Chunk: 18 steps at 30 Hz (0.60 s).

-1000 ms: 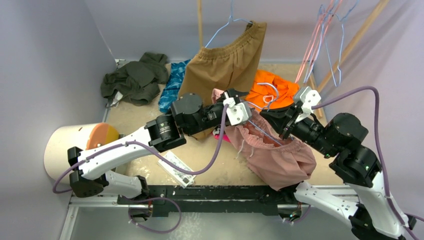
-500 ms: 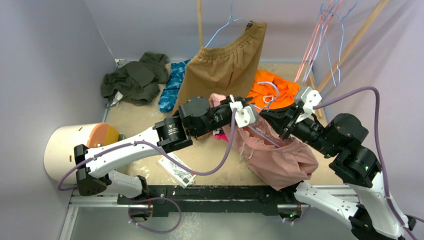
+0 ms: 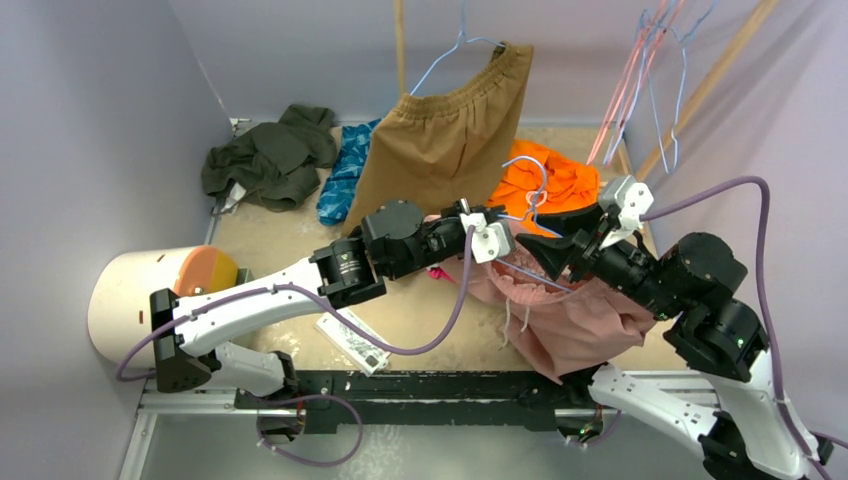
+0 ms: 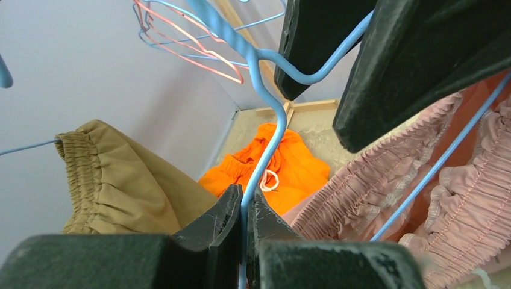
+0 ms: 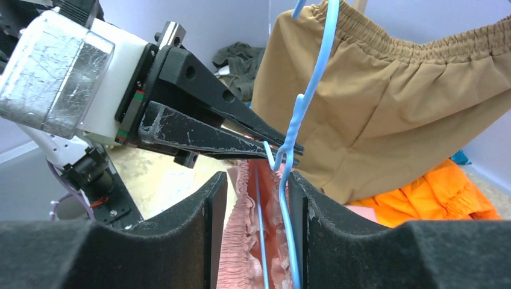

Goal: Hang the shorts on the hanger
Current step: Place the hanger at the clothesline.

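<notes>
Dusty-pink gathered fabric shorts (image 3: 580,320) hang nearest us on the thin light-blue wire hanger (image 4: 266,93) over the counter (image 3: 260,240). Our left fingers (image 4: 220,226) pinch its left shoulder tight beside the twisted neck; our right fingers (image 5: 187,235) stand parted around the wire. Beyond hang larger tan-brown cloth shorts (image 3: 450,130).
</notes>
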### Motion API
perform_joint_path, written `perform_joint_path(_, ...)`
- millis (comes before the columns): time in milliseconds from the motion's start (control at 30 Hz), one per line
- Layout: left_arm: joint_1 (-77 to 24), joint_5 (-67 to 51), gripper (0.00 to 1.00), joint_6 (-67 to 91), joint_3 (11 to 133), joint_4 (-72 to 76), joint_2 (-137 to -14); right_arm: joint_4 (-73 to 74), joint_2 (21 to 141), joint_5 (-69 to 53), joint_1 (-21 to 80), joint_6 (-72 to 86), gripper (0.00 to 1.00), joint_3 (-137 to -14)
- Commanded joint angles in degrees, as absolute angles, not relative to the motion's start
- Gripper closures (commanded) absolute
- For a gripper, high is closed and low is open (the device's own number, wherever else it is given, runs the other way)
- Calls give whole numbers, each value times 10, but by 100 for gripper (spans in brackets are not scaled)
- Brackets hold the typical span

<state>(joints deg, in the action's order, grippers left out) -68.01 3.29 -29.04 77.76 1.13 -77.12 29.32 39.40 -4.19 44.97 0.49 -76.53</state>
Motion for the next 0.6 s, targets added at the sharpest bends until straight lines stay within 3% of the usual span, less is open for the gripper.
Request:
perform_joint_path(0, -679, 31, 100, -265, 776, 87, -741, 252, 385, -47, 452, 34, 55, -778)
perform_joint_path(267, -679, 20, 100, -264, 774, 86, -740, 222, 390, -23, 452, 48, 72, -770)
perform_joint_path(567, -679, 6, 100, -263, 768, 88, -736, 181, 404, -46, 452, 58, 73, -755)
